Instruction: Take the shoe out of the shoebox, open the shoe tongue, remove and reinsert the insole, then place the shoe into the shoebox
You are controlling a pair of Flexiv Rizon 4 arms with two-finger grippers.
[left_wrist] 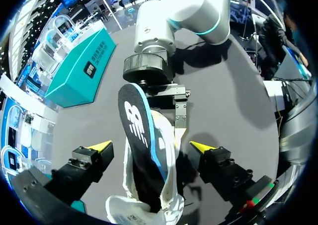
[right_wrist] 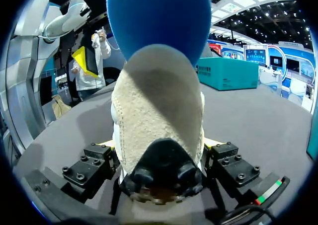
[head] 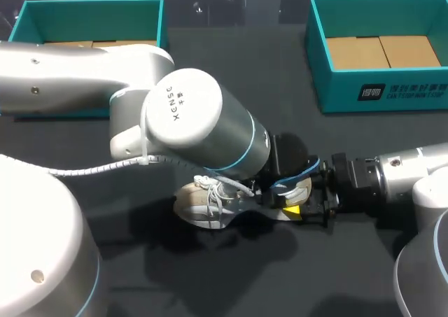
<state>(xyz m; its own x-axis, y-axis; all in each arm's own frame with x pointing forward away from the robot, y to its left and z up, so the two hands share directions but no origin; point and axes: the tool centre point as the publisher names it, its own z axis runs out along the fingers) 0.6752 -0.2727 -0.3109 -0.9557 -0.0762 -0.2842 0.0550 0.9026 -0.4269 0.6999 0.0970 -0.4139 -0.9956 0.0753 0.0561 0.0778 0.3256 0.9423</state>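
Your right gripper (right_wrist: pixel 159 144): shoe (head: pixel 210 206) between, touching both fingers | left gripper (left_wrist: pixel 151 146): insole (left_wrist: pixel 136 125) between tips, untouched | shoebox (left_wrist: pixel 82 71) well ahead.

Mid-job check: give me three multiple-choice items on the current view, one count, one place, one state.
1. Teal shoeboxes on the table: A one, B two, C three.
2. The shoe is: A in the left shoebox, B in the right shoebox, C on the table.
3. The left tool is: A open, B shut on the insole, C shut on a lace.
Key: 1 B, one stands at each far corner; 2 C, it lies mid-table, outside both; 3 A, its yellow tips stand apart on either side of the shoe, touching nothing.
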